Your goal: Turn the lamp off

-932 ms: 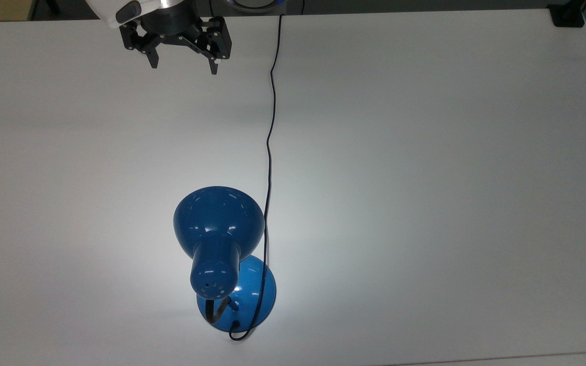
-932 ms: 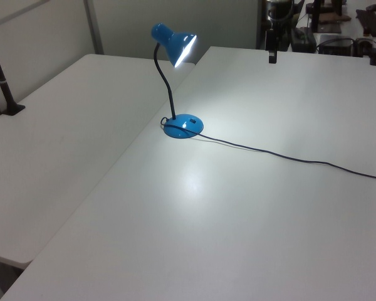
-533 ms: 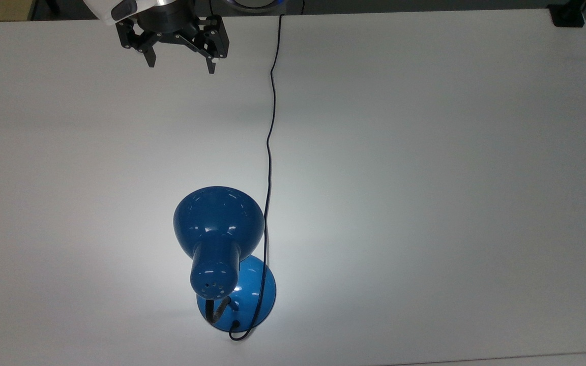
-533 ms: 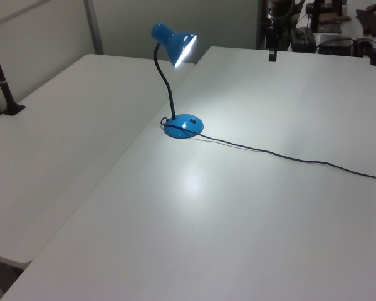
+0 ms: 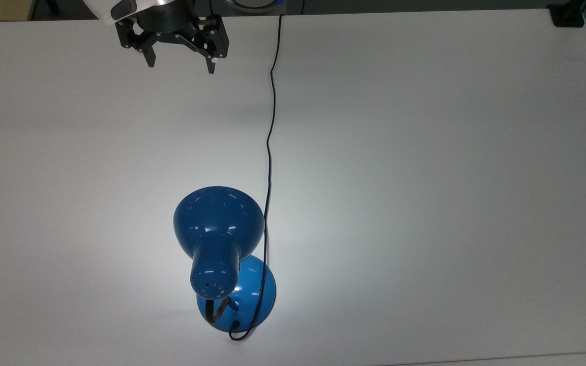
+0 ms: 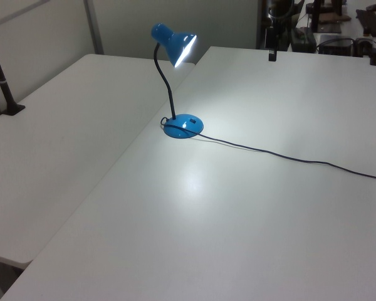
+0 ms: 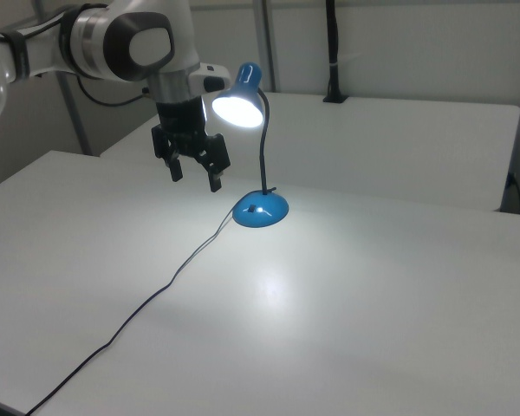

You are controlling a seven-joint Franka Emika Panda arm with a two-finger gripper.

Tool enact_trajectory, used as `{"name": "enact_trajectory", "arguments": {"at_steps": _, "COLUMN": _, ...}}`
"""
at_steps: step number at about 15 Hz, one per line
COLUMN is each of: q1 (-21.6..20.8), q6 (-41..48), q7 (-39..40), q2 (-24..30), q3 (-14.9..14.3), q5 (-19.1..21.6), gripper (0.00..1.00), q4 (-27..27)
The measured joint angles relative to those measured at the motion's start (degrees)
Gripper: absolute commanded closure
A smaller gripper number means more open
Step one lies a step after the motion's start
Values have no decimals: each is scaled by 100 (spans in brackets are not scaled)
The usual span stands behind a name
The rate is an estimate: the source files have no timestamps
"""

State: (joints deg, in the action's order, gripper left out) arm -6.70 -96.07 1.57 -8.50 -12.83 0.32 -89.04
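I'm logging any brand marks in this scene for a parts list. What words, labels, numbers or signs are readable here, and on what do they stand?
None can be read.
Glossy blue metal desk lamp: shade and round base bear no legible text or logo.
Black two-finger gripper and the white arm above it: no readable marking.
White table and thin black cord: plain.
Background equipment in the left view: too small to read.

- We see the arm (image 7: pixel 126 43) as glossy white rounded shells, with dark grey caps on the joints.
- A black cable runs along its upper links.
- Its wrist ends in a black cylindrical flange.
- Our gripper (image 5: pixel 178 65) is black, built of angular linked bars with small pale screw heads, tapering to two narrow fingers (image 7: pixel 215 179).
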Motion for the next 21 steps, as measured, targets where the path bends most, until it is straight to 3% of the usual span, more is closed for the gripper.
{"name": "enact_trajectory", "arguments": {"at_steps": 13, "q1": 4, "q6": 0, "q7": 12, "q2": 0, "q3": 0, "q5": -1, "gripper": 0, "q4": 10}}
{"name": "enact_trajectory", "arguments": {"at_steps": 21, "q1": 61, "q6": -38, "q7": 634, "q2": -15, "q3": 0, "q5": -6, "gripper": 0, "q4": 12}}
